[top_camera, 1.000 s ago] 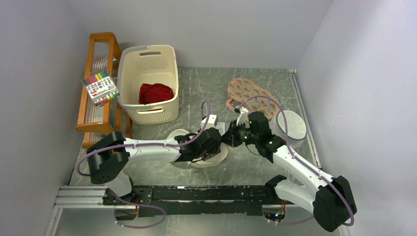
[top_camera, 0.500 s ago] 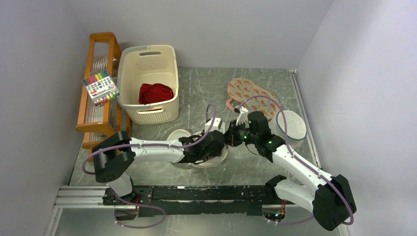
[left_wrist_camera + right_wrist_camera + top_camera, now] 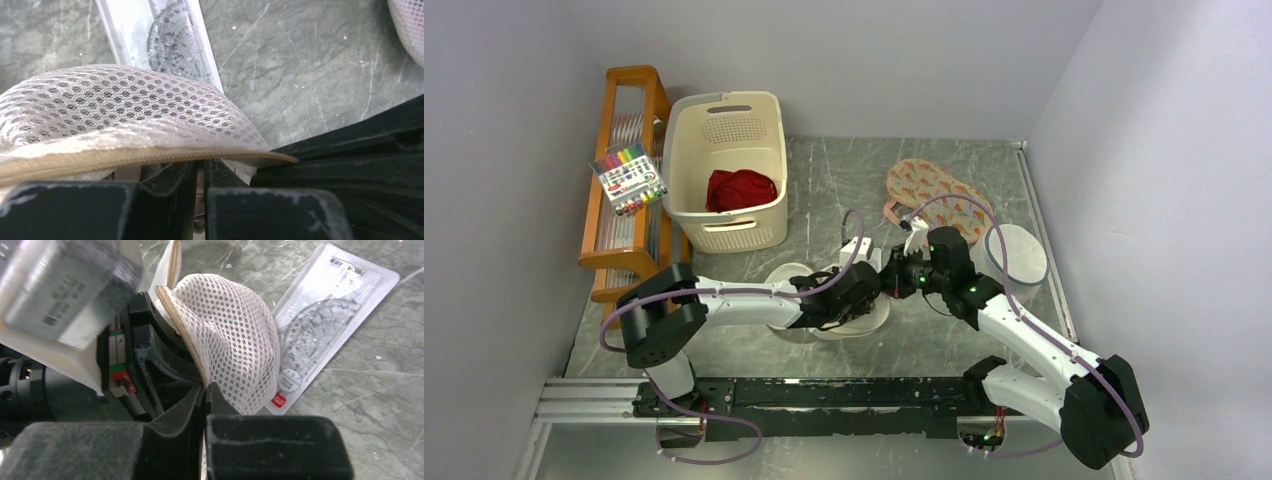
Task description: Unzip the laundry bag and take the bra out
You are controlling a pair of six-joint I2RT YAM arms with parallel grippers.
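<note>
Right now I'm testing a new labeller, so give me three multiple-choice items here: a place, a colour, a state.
1. Where is the red cloth? A in the cream basket; B on the wooden rack; C on the marker pack.
2. What colour is the rim band of the laundry bag? A blue; B tan; C black.
3. How is the right claw? A wide open; B shut on the bag's rim; C shut on the marker pack.
Key: 1 A, red folds lie inside the basket's walls; 2 B, the right wrist view shows a tan edge on pale mesh; 3 B, its fingers meet on that edge.
</note>
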